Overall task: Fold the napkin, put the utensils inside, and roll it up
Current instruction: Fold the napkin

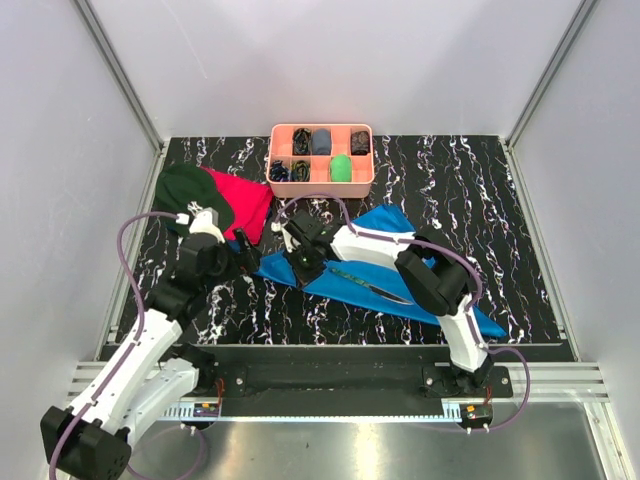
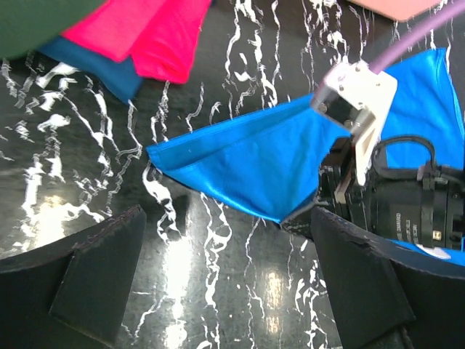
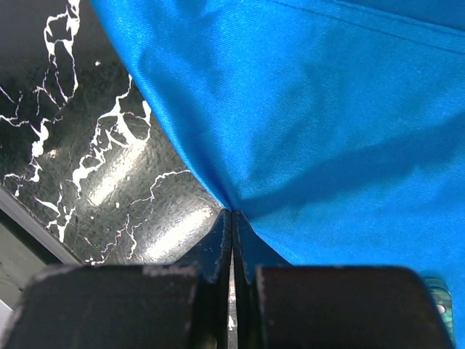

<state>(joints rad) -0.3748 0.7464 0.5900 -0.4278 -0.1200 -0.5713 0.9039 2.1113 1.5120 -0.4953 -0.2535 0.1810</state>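
Napkin (image 1: 395,225) is the bright blue cloth you see lying in the middle of the bench (image 1: 500,200), a little towards the right side. It is spread in a long, roughly triangular shape. One tip points at the left edge and another reaches down to the near edge by the right arm's base.

Nearest to you on the left, the left hand (image 1: 245,255) hangs over bare bench just beside the napkin's left tip. In its wrist view the left hand (image 2: 229,291) has its jaws spread wide, with nothing between them, and the napkin (image 2: 247,163) lies just ahead of the fingers (image 2: 94,283), apart from them.

A little further in, the right hand (image 1: 300,262) sits at the napkin's near edge, close to that same left tip. In its own camera the right hand (image 3: 231,247) has its fingertips pressed together, pinching the edge of the napkin (image 3: 312,123), and the cloth rises away from the pinch in a smooth sheet.

Just right of that hand, the utensils (image 1: 368,287) lie on top of the blue cloth. They are slim and dark, and they run along its near edge towards the right.

Beyond the left hand, towards the far left corner, you have a red cloth (image 1: 245,205) with a green cap (image 1: 185,192) partly over it. The left wrist view also shows a dark blue piece under that red cloth (image 2: 145,36).

At the far edge, about centred, stands the pink tray (image 1: 320,185), with small dark items and one green item in its compartments.
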